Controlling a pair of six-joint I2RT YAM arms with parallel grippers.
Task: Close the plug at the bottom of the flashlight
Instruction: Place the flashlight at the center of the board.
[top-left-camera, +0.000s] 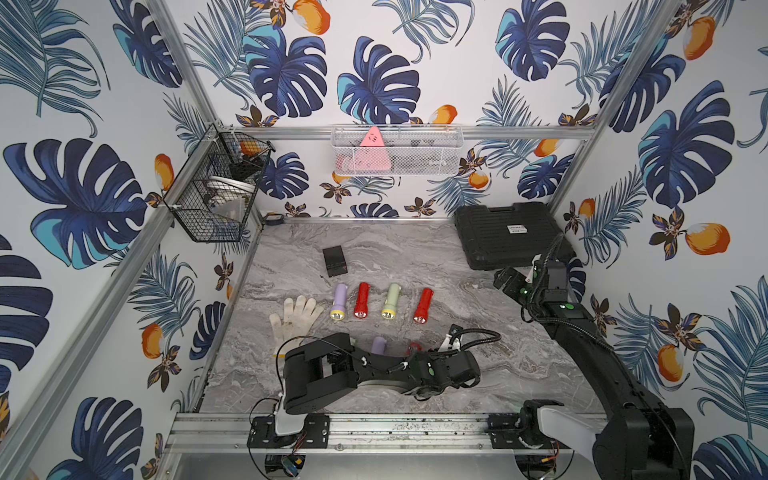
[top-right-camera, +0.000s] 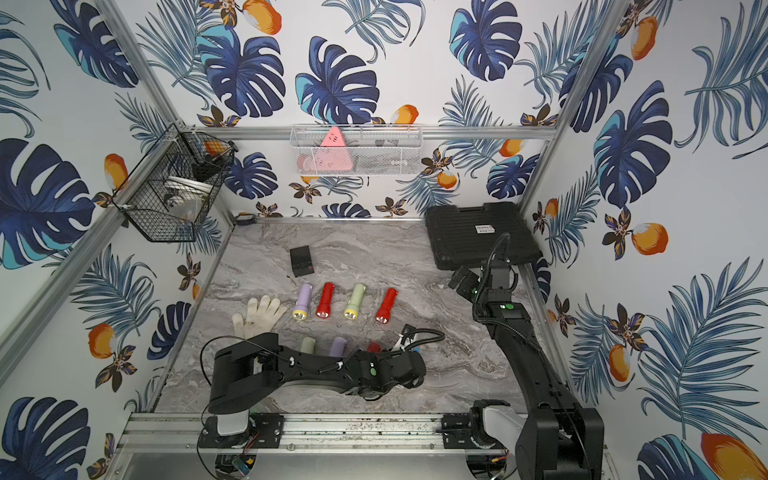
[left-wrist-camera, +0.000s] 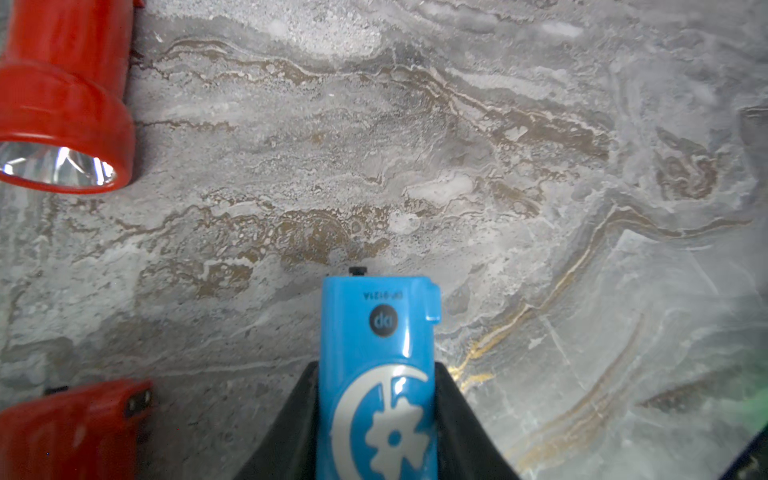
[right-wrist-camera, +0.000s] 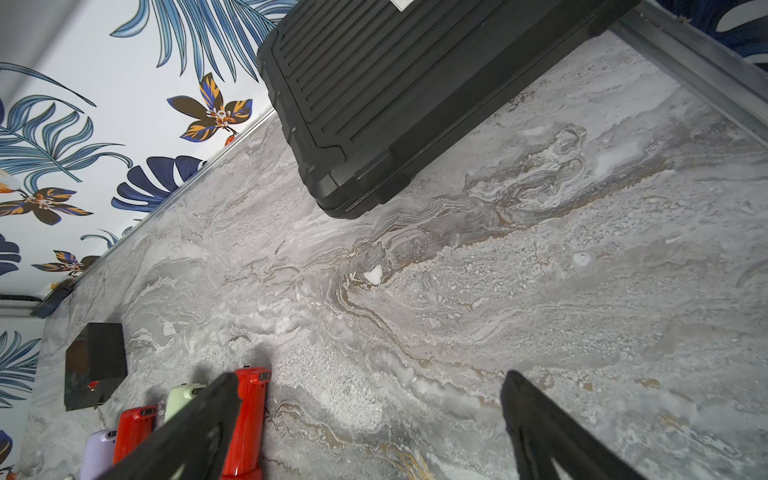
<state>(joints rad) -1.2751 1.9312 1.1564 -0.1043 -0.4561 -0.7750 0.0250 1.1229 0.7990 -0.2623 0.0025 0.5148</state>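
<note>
The left arm (top-left-camera: 365, 370) lies low, stretched sideways over the front of the worktop (top-left-camera: 415, 257), the left gripper (left-wrist-camera: 376, 374) apparently aimed away, its jaws clamped on a blue flashlight (left-wrist-camera: 376, 316), while the right arm (top-left-camera: 590, 345) reaches back along the right side, the right gripper (right-wrist-camera: 372, 376) hovering with jaws spread wide.

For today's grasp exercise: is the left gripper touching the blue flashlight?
Touching. The left wrist view shows the left gripper shut on the blue flashlight, both fingers against its sides.

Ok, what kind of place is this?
Probably a robot test booth, not a home: aluminium frame, printed wallpaper panels, left arm and right arm mounted at a marble-look tabletop.
</note>
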